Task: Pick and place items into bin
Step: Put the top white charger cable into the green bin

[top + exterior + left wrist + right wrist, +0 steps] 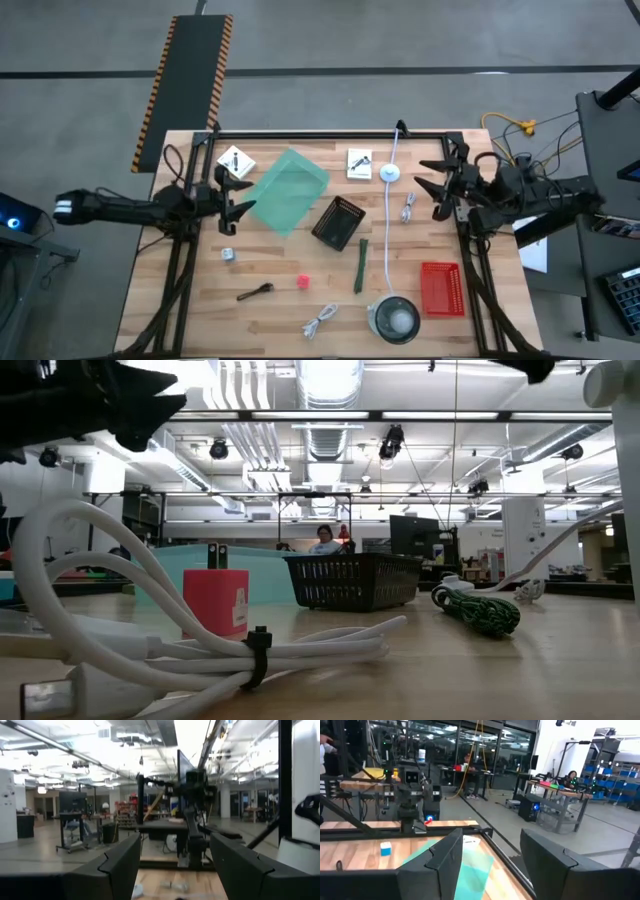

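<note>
Wooden table [200, 300] is carrying everything loose; nothing is sitting in the black mesh bin [338, 222] as far as I am seeing from above, so I am judging the task at its very start. I am holding the left hand [236, 198] over the table's left edge with its fingers spread and nothing between them; the right hand [440, 186] is waiting the same way over the right edge, open and empty. Items are lying scattered: two white cards [236, 161] toward the far edge, a coiled cable [408, 207] just left of the right hand, the green stick [360, 265] beside the bin, the pink charger [302, 282], the brown utensil [255, 292], and a small metal piece [228, 254] near the left hand. Next I am planning to drop the left hand onto that metal piece; being small, it is calling for a careful, centred pinch.
</note>
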Robot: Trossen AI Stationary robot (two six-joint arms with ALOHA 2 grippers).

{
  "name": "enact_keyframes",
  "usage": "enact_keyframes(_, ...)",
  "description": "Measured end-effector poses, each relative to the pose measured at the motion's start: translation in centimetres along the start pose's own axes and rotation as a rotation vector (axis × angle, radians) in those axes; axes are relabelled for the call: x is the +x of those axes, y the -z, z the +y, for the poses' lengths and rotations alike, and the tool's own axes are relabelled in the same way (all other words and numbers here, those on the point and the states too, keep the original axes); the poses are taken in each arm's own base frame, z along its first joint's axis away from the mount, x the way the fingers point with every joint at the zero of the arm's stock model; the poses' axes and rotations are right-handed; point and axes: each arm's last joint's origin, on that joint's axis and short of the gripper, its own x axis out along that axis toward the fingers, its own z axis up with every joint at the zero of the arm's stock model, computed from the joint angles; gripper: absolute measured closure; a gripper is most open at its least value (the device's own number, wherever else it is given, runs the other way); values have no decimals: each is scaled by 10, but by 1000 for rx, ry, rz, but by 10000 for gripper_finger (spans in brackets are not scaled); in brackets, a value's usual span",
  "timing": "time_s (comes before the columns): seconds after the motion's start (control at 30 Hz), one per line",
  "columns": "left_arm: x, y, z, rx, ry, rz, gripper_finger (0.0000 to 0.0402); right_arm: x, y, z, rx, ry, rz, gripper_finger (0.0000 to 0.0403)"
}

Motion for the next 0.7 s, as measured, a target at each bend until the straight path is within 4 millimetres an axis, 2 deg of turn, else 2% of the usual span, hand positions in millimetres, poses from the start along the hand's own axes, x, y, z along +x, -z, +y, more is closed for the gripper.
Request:
enact_keyframes(0.27,5,3,-1,-3,2,26,179,10,-33,-1,-35,25,156,234)
enact_keyframes(0.53,6,4,-1,-3,2,27,179,12,-62,-5,77,60,312,237)
enact_keyframes(0.7,7,4,-1,-3,2,28,179,12,-75,-6,83,78,394,241)
